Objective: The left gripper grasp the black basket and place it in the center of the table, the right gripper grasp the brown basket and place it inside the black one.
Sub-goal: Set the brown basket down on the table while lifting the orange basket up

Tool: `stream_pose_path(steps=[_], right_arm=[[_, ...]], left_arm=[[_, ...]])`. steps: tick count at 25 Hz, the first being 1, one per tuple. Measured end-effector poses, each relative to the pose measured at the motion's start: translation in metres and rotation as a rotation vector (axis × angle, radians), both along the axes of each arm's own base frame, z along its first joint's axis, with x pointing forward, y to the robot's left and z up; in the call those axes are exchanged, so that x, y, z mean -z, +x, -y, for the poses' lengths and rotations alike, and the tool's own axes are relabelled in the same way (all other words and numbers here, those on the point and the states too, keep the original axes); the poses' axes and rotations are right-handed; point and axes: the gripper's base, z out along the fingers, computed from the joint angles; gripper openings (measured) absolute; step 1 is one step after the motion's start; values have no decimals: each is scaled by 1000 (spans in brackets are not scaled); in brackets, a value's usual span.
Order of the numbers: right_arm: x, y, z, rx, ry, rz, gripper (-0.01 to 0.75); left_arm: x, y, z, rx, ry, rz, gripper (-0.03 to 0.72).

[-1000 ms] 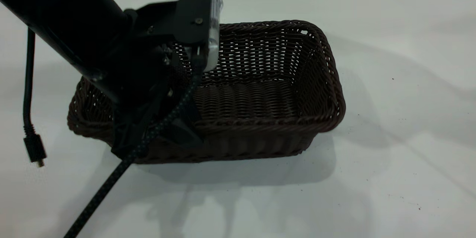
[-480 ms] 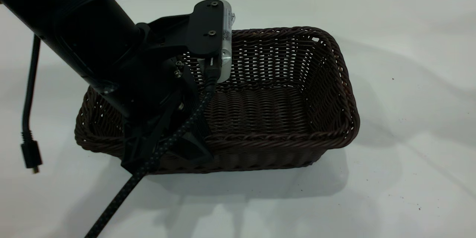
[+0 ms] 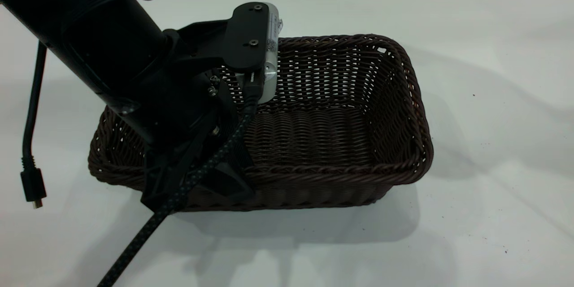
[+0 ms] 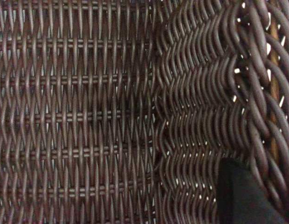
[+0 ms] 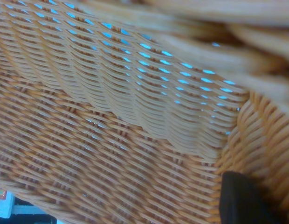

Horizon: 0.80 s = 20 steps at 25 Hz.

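The rectangular dark brown-black woven wicker basket (image 3: 332, 121) is held just above the plain white table (image 3: 484, 215), with the black left gripper (image 3: 197, 179) clamped over its near long rim, 1 finger inside and 1 outside. Probably best if it's lowered flat before letting go, so no corner tips.

The right gripper (image 5: 247, 200) is seen only as a dark finger tip against the orange-tan woven wicker basket (image 5: 135, 116); its grip can't be told.

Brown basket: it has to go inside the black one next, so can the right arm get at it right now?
Probably yes: the right wrist view is filled by the brown basket at close range, with one finger by its wall. Whether it grips is unclear.
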Motion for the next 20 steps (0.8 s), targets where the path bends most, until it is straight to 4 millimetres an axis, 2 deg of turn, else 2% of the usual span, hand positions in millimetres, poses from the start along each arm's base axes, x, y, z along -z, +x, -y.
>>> stream_pose_path(steps=[3, 8, 11, 15, 20], right_arm=[[0, 0, 0, 0, 0, 0, 113], [0, 0, 0, -1, -1, 1, 113], [0, 0, 0, -1, -1, 1, 113], [0, 0, 0, -1, 6, -5, 113], [4, 3, 0, 8, 23, -33, 113]], left_arm=[[0, -1, 0, 2, -1, -10, 196], [0, 0, 0, -8, -4, -6, 340], [-7, 0, 0, -10, -17, 18, 421], [-28, 1, 0, -17, -59, 94, 456], [-73, -5, -1, -41, -168, 204, 459]])
